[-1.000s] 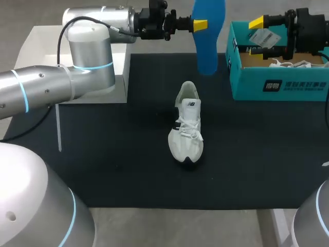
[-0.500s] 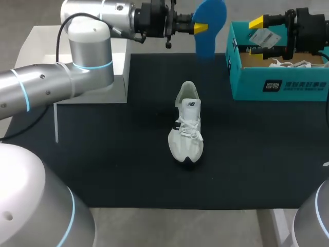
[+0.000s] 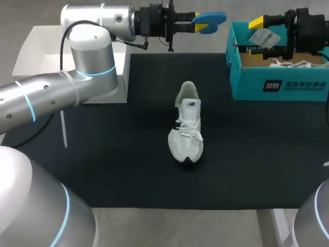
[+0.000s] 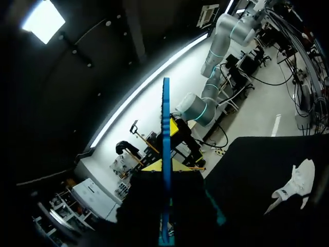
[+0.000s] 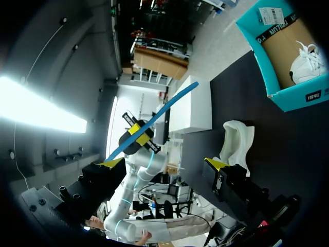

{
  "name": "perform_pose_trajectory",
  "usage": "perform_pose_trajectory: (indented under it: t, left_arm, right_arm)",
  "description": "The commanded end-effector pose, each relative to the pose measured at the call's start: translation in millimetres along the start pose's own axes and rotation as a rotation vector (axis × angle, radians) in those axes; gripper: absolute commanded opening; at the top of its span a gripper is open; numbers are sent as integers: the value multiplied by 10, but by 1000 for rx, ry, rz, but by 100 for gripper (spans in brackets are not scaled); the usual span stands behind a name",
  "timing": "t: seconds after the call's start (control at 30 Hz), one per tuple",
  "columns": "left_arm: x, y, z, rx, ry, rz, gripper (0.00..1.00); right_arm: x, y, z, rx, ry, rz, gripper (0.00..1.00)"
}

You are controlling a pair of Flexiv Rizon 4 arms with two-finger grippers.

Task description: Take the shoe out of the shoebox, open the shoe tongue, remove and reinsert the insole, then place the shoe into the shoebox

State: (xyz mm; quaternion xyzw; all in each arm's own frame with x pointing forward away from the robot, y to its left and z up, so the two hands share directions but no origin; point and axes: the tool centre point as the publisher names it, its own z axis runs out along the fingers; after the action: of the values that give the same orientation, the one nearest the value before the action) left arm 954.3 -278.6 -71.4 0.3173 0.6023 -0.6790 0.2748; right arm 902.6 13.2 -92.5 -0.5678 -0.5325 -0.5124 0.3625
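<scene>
since the insole is out of the shoe and up in the air, reinsertion looks like the step in hand, and the layout on the black surface (image 3: 123, 170) suits it. the left arm (image 3: 87, 46) comes in across the far left corner, its jaws clamped near the middle of the insole, so a free end is there to be fed in. the right arm (image 3: 308, 28) hangs over the shoebox (image 3: 280, 85) at the far right, its jaws apart with nothing between them (probably parked where it does not block the other arm). a white box (image 3: 31, 56) sits at the far left under the left arm. a second shoe (image 3: 293, 64) lies in the shoebox. the white shoe (image 3: 187, 126) stands upright in the middle of the surface, toe toward the robot, mouth up, well apart from both arms. the blue insole (image 3: 211, 19) (image 4: 166, 144) is held steeply tilted above the far edge, seen edge-on from the left wrist.
</scene>
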Motion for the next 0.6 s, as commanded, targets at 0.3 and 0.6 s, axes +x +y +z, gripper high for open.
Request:
perform_pose_trajectory:
  t: [0.3, 0.6]
  left_arm:
    - [118, 68, 9, 116, -16, 945, 0]
    - [208, 109, 27, 120, 11, 964, 0]
  right_arm:
    - [4, -2, 12, -2, -2, 1, 100]
    - [4, -2, 12, -2, -2, 1, 100]
